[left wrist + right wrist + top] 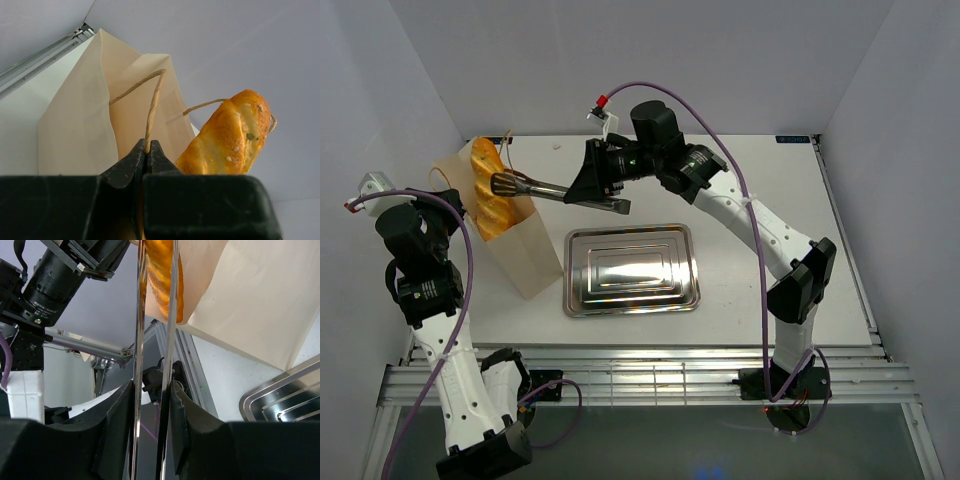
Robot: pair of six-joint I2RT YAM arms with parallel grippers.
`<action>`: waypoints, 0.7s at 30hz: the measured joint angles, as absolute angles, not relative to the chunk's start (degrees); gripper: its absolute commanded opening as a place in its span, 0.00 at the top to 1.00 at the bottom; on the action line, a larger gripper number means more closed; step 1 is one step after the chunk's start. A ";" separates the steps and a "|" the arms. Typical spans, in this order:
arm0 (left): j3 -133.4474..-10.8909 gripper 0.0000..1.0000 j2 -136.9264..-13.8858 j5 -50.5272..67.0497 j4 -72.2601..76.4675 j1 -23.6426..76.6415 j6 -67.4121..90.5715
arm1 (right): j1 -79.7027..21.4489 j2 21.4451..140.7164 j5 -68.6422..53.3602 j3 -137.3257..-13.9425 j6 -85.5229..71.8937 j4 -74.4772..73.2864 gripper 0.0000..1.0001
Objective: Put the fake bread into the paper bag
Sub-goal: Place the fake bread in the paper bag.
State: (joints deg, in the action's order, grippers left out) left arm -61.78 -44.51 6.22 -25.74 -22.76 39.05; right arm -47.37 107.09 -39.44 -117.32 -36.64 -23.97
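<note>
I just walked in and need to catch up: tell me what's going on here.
The left gripper is pinched shut on the cord handle of the paper bag. The right gripper holds metal tongs whose tips straddle a baguette that stands in the bag's mouth with its top end poking out. Whether the tongs are squeezing it cannot be told. The steel tray beside the bag has no bread on it.

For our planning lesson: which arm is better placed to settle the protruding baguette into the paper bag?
Right, probably. The right gripper holds the tongs at the baguette; the left gripper is pinching the cord handle of the paper bag.
</note>
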 measured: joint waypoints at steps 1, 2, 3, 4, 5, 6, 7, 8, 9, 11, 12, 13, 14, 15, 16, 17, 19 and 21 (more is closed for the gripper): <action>-61.78 1.00 -44.51 6.22 -25.74 -22.76 39.07 | -47.70 108.03 -39.35 -119.02 -36.01 -24.82 0.63; -61.78 1.00 -44.51 6.22 -25.76 -22.76 39.07 | -48.07 108.90 -39.11 -120.68 -35.24 -25.76 0.64; -61.78 1.00 -44.51 6.22 -25.78 -22.76 39.07 | -48.58 109.69 -38.70 -122.13 -34.17 -26.72 0.64; -61.78 1.00 -44.51 6.22 -25.87 -22.76 39.05 | -48.97 110.00 -38.39 -122.67 -33.58 -27.22 0.64; -61.78 1.00 -44.51 6.22 -26.00 -22.76 39.05 | -49.32 110.02 -38.06 -122.69 -33.04 -27.51 0.64; -61.78 1.00 -44.51 6.22 -26.15 -22.76 39.07 | -49.58 110.02 -37.80 -122.69 -32.51 -28.03 0.64; -61.78 1.00 -44.51 6.22 -26.22 -22.76 39.07 | -49.69 110.00 -37.63 -122.69 -32.16 -28.36 0.64; -61.78 1.00 -44.51 6.22 -26.26 -22.76 39.07 | -49.82 110.00 -37.54 -122.69 -31.77 -28.58 0.63; -61.78 1.00 -44.51 6.22 -26.28 -22.76 39.07 | -49.91 110.00 -37.52 -122.69 -31.35 -28.95 0.63; -61.78 1.00 -44.51 6.22 -26.30 -22.76 39.07 | -49.95 110.00 -37.45 -122.69 -30.98 -29.89 0.62; -61.78 1.00 -44.51 6.22 -26.33 -22.76 39.07 | -49.95 110.00 -37.47 -122.69 -30.85 -30.20 0.61; -61.78 1.00 -44.51 6.24 -26.33 -22.76 39.07 | -49.95 110.00 -37.47 -122.69 -30.76 -30.35 0.61; -61.78 1.00 -44.51 6.24 -26.33 -22.76 39.07 | -49.95 110.00 -37.47 -122.69 -30.61 -30.41 0.61; -61.78 1.00 -44.47 6.22 -26.33 -22.76 39.07 | -49.95 110.00 -37.47 -122.69 -30.48 -30.48 0.61; -61.78 1.00 -44.45 6.22 -26.33 -22.76 39.07 | -49.89 110.00 -37.47 -122.69 -30.35 -30.52 0.61; -61.78 1.00 -44.42 6.22 -26.33 -22.76 39.07 | -49.89 110.00 -37.45 -122.69 -30.15 -30.52 0.61; -61.78 1.00 -44.40 6.22 -26.33 -22.76 39.07 | -49.91 110.00 -37.45 -122.69 -29.78 -30.52 0.60; -61.78 1.00 -44.40 6.22 -26.33 -22.76 39.07 | -49.91 110.00 -37.47 -122.69 -29.52 -30.52 0.60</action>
State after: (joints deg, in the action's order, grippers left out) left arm -61.78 -44.40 6.22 -26.33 -22.76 39.07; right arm -49.91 110.00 -37.47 -122.69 -29.52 -30.52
